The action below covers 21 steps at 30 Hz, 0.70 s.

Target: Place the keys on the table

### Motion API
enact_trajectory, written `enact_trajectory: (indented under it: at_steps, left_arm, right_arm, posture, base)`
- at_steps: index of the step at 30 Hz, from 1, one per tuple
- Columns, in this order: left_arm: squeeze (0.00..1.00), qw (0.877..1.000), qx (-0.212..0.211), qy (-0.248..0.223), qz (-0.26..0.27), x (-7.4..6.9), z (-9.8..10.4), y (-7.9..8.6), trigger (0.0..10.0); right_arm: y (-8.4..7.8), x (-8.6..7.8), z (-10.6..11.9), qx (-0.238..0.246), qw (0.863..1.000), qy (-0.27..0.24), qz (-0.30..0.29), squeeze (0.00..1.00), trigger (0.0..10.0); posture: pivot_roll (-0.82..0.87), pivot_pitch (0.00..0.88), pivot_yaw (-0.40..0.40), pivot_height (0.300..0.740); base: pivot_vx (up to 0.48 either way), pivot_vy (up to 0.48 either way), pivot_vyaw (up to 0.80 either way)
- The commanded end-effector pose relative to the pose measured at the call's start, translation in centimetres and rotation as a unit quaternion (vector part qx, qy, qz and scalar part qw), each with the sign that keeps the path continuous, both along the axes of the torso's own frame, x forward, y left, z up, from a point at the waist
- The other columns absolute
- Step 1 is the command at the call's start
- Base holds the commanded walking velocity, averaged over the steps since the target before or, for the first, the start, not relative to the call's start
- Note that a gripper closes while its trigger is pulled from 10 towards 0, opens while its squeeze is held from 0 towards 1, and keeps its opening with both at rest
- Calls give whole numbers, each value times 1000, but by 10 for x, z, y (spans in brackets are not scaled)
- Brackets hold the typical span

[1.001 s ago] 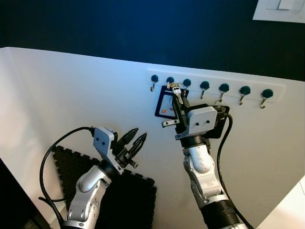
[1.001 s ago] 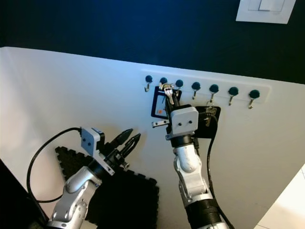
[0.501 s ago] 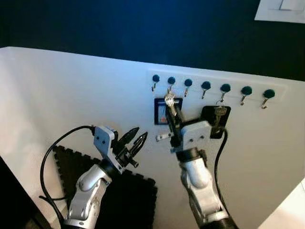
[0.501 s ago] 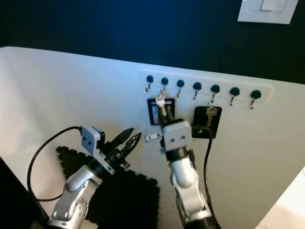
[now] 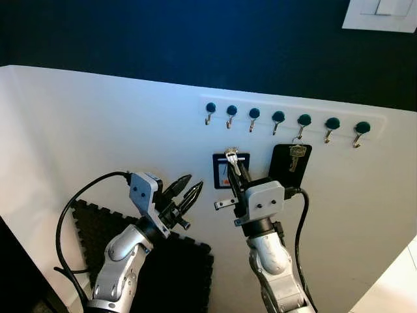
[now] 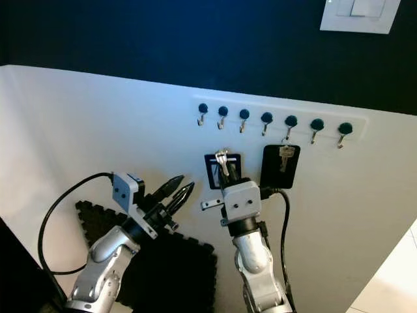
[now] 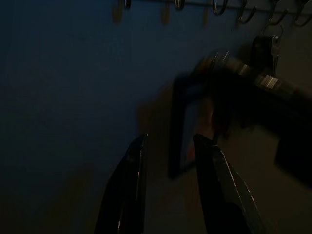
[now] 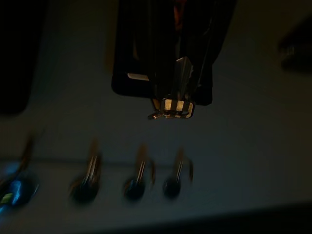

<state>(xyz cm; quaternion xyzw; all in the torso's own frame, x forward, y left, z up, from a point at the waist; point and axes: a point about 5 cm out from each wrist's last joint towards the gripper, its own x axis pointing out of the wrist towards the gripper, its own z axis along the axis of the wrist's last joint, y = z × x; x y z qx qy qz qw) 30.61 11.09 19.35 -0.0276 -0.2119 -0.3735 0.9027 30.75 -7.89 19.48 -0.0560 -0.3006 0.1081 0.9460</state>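
Keys [image 5: 231, 155] pinched in my right gripper [image 5: 233, 171] fingers below hook rack [image 5: 287, 120]; left gripper [image 5: 187, 193] slightly parted, empty.

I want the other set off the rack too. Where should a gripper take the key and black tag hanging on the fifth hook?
Grip the black tag, probably low on its flat body, coming straight at the wall with fingers closing on its side edges. It hangs flat from the hook, with the key lying over its top, so the lower half is bare.

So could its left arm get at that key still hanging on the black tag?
Probably not easily: the right arm stands between the left end effector and the hanging key.
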Motion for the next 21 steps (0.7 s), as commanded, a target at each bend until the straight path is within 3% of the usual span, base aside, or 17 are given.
enact_trajectory:
  at_steps: [1, 6, 8, 10, 11, 12, 14, 15, 17, 18, 20, 21]
  left_arm:
    - [0, 998, 47, 27, -6, 1, -15, 0, 10000]
    - [0, 994, 88, 53, -27, -5, -36, -2, 10000]
    - [0, 988, 124, 78, -41, -13, -56, -2, 10000]
    - [0, 978, 168, 110, -49, -20, -79, 0, 10000]
    - [0, 972, 183, 140, -40, -22, -93, 4, 10000]
    - [0, 972, 183, 140, -40, -22, -93, 4, 10000]
    - [0, 953, 222, 203, -11, -25, -121, 13, 10000]
    - [0, 953, 222, 203, -11, -25, -121, 13, 10000]
    - [0, 922, 265, 279, 39, -32, -157, 27, 10000]
    - [0, 922, 265, 279, 39, -32, -157, 27, 10000]
    - [0, 906, 248, 326, 109, -38, -180, 41, 10000]
    - [0, 906, 248, 326, 109, -38, -180, 41, 10000]
  right_arm:
    - [-6, 3, -28, -14, 998, 66, -7, 0, 10000]
    - [-20, 3, -57, -3, 991, 128, -30, 0, 10000]
    - [-35, -1, -89, -10, 979, 197, -57, 0, 10000]
    - [-48, -8, -121, -34, 960, 270, -73, 0, 10000]
    - [-52, -14, -142, -52, 942, 324, -73, 0, 10000]
    - [-52, -14, -142, -52, 942, 324, -73, 0, 10000]
    - [-59, -29, -177, -55, 907, 414, -65, 0, 10000]
    - [-59, -29, -177, -55, 907, 414, -65, 0, 10000]
    - [-69, -53, -212, -61, 865, 492, -71, 0, 10000]
    - [-69, -53, -212, -61, 865, 492, -71, 0, 10000]
    - [-83, -77, -235, -60, 836, 537, -97, 0, 10000]
    - [-83, -77, -235, -60, 836, 537, -97, 0, 10000]
  posture:
    - [24, 65, 14, 740]
    - [26, 65, 16, 740]
    - [26, 65, 18, 740]
    - [26, 64, 20, 740]
    - [22, 64, 24, 740]
    - [22, 64, 24, 740]
    - [21, 64, 25, 740]
    - [21, 64, 25, 740]
    - [19, 59, 34, 740]
    - [19, 59, 34, 740]
    - [18, 63, 33, 740]
    - [18, 63, 33, 740]
  base:
    - [0, 0, 0]
    - [0, 0, 0]
    - [0, 0, 0]
    - [0, 0, 0]
    - [0, 0, 0]
    - [0, 0, 0]
    - [0, 0, 0]
    - [0, 0, 0]
    - [0, 0, 0]
    - [0, 0, 0]
    - [0, 0, 0]
    - [0, 0, 0]
